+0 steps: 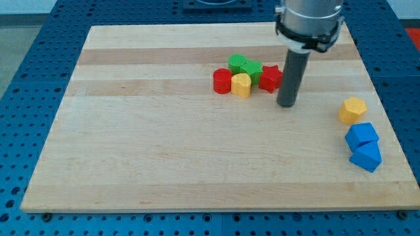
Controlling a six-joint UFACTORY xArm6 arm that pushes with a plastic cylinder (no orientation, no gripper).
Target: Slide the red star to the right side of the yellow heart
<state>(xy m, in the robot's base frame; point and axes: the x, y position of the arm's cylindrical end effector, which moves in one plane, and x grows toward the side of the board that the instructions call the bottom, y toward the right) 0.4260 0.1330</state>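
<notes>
Small red star-shaped block [269,78] resting on pale wooden bench [164,151], just right of small yellow heart-shaped block [241,85], near but apart. Red round block [222,81] touching the heart's left side. Two green blocks [245,65] packed behind them, toward the view's top. My tip [286,104] down on the bench, just right of the star. No gripper fitted, only the dark rod. Yellow hexagonal block [352,110] and two blue blocks [363,147] well apart at the view's right edge.

Occlusions noted
Rod [293,72] covers red star's [269,78] right edge; arm housing [308,19] cropped by view's top.
</notes>
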